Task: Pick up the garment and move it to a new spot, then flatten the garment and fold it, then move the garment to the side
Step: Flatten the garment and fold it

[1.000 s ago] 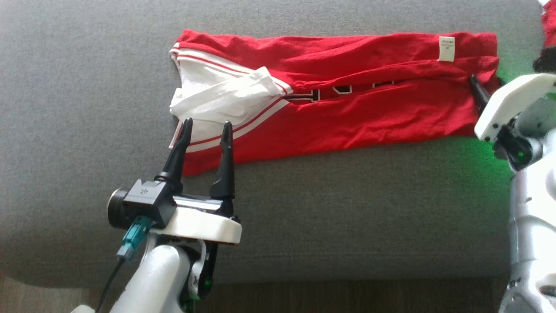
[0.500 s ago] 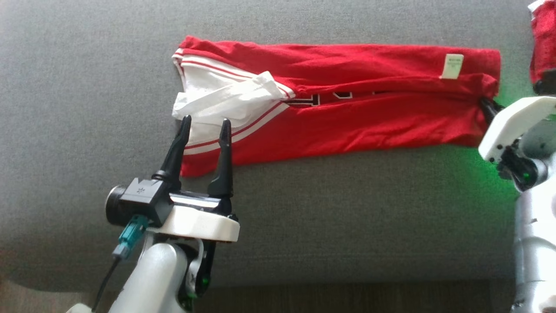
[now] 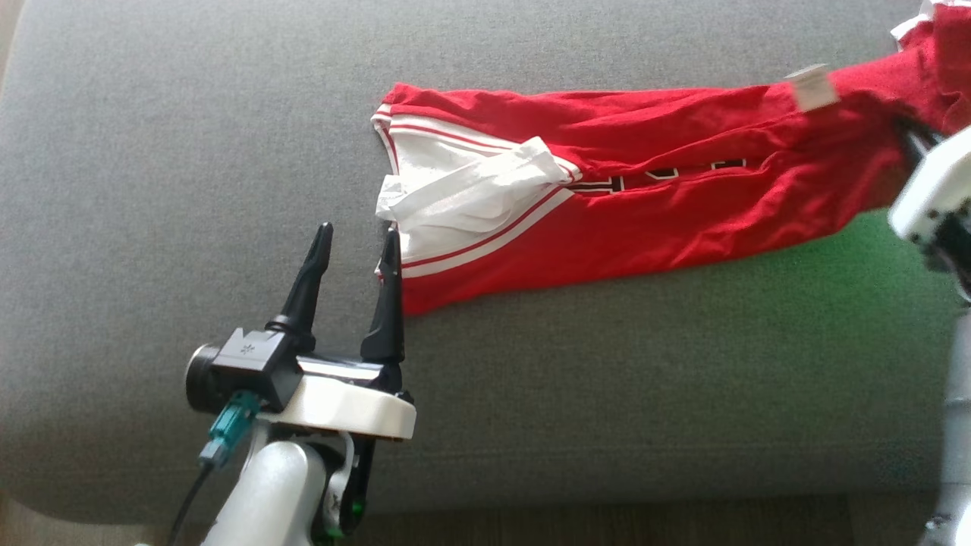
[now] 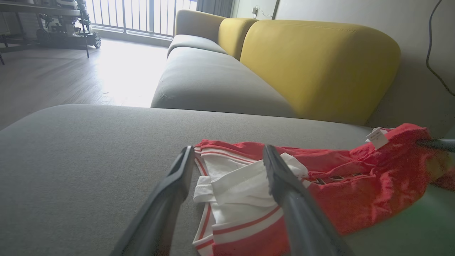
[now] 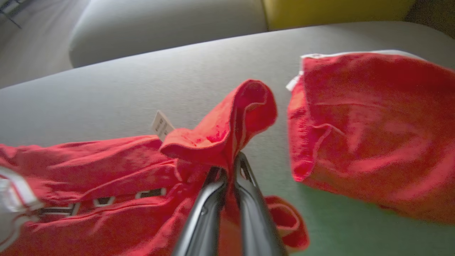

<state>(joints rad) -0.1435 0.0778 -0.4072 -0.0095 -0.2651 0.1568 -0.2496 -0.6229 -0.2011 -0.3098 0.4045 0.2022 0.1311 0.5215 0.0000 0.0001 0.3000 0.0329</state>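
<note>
The long red, white-trimmed garment [image 3: 683, 212] is pinched by the right gripper [image 5: 229, 165]; the left gripper [image 3: 357, 230] is spread wide.

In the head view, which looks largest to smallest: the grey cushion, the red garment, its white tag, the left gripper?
1. cushion
2. garment
3. left gripper, enlarged by nearness to the camera
4. tag

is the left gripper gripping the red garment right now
No, the left gripper stands open beside the white end of the garment, jaws spread and nothing pinched.
</note>
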